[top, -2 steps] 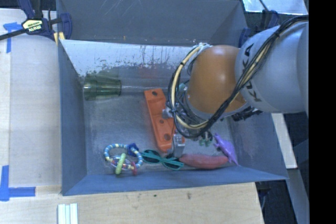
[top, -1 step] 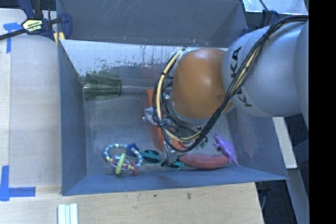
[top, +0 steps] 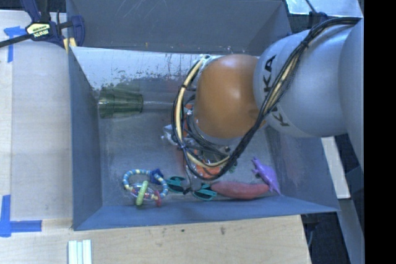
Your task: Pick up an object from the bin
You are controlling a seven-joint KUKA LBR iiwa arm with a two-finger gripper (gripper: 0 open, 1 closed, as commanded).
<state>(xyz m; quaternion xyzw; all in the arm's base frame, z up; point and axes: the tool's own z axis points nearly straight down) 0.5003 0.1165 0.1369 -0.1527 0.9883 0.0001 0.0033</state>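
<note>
Reaching arm: the arm (top: 309,89) came in from the right, with its orange cover (top: 226,96) and cables (top: 183,102) over the middle of the bin (top: 86,151).
Gripper: the gripper (top: 193,179) sat low under the cover, close to the bin's lower wall in the view and a little right of centre.
Pincer state: could not be told, as the cover and cables hid it.
Nearest thing: a teal thing (top: 204,193) lay on the floor right by the gripper, with teal bits showing on either side of it. Whether the gripper touched it could not be told.
Beside it: a long pink thing (top: 242,190) lay along the lower wall, just right of the teal thing.
Further right: a purple thing (top: 266,175) lay near the pink thing's right end.
Left of gripper: a ring toy (top: 142,186) of many colours lay near the lower wall.
Far corner: a dark green cup (top: 120,102) lay on its side by the upper left, well apart from the gripper.
</note>
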